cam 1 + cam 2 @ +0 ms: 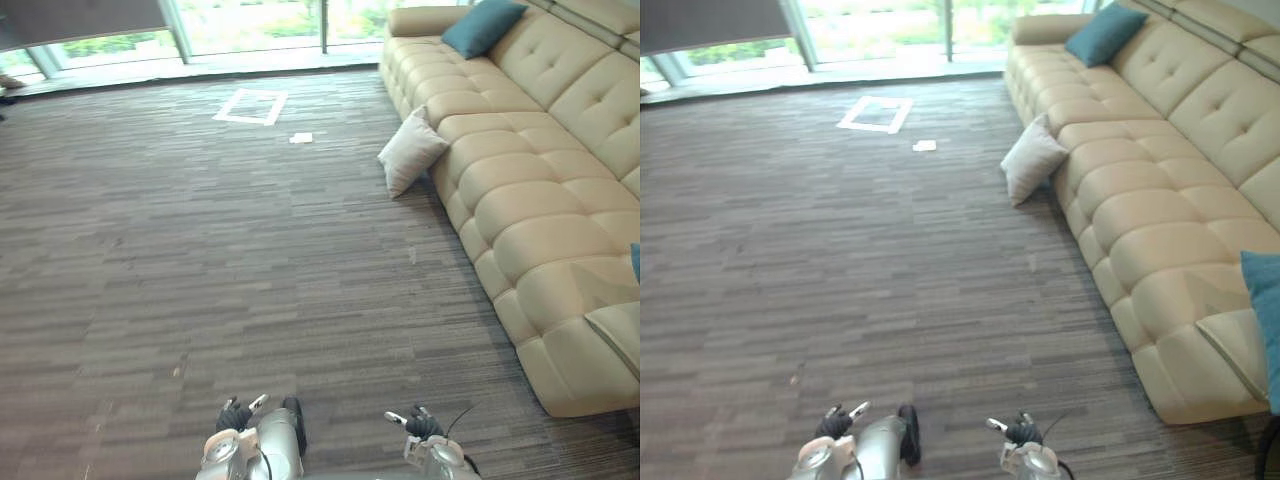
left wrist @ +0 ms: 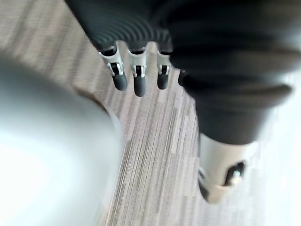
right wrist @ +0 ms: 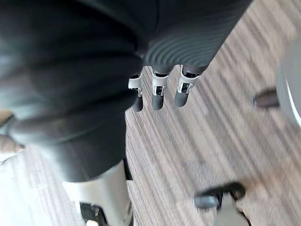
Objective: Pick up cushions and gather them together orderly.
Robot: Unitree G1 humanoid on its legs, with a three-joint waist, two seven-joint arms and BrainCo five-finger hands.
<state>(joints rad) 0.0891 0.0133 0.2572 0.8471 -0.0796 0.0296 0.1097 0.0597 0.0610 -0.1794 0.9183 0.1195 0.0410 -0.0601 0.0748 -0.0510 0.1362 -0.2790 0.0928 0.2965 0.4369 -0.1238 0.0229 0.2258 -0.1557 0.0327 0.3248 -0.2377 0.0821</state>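
Okay, we see left hand (image 2: 117,77) and right hand (image 3: 157,96) empty, fingers (image 2: 139,84) wide; white cushion (image 1: 411,150) leans on sofa (image 1: 540,170), teal cushion (image 1: 482,26) atop.

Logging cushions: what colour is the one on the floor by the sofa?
Off-white cushion, clearest in left eye view.

sofa (image 1: 540,180) beige | back cushion (image 1: 482,26) teal | floor cushion (image 1: 411,152) off-white | carpet (image 1: 200,260) grey-brown, streaked

left hand (image 2: 139,79), right hand (image 3: 159,93), both hanging low, open, empty
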